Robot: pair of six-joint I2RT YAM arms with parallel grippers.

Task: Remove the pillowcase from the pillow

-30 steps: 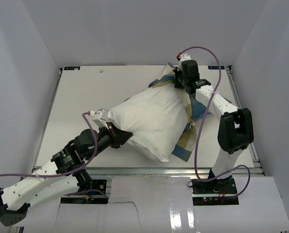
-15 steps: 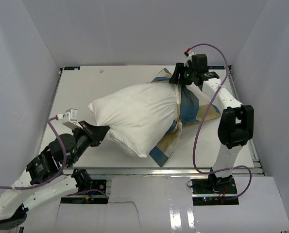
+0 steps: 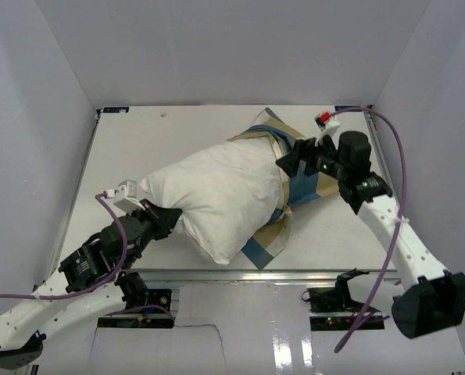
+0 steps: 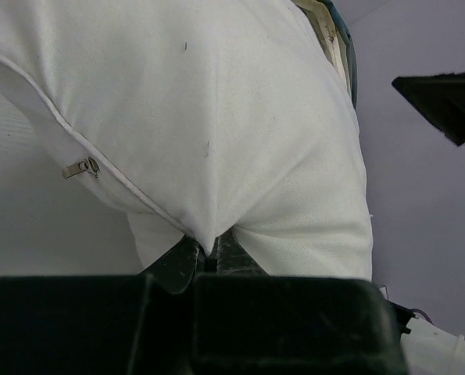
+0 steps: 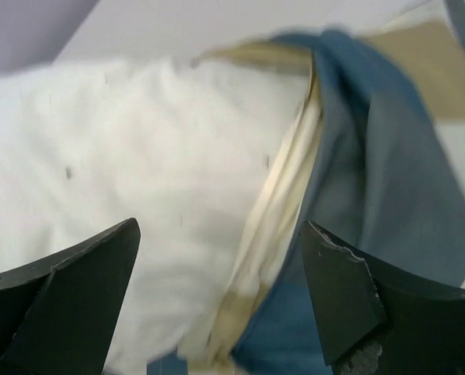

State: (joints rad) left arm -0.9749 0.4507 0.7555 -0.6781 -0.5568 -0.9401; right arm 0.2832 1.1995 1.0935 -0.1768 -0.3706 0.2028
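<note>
The plump white pillow (image 3: 224,187) lies slantwise across the table. Its right end is still inside the bunched blue, tan and cream pillowcase (image 3: 302,187). My left gripper (image 3: 169,219) is at the pillow's near-left corner, and in the left wrist view that gripper (image 4: 205,262) is shut on a pinch of the pillow (image 4: 216,117). My right gripper (image 3: 292,160) hovers over the pillowcase's rolled edge. In the right wrist view this gripper (image 5: 219,234) is open, with pillow (image 5: 138,156) and pillowcase (image 5: 373,195) below and nothing between the fingers.
White enclosure walls (image 3: 52,94) close in the table (image 3: 138,148) on the left, back and right. A purple cable (image 3: 392,156) loops from my right wrist. A small zipper pull (image 4: 80,166) hangs on the pillow's seam.
My right gripper has opened, let go of the pillowcase and swung from the back of the table to the pillowcase's edge. My left gripper dragged the pillow leftward.
</note>
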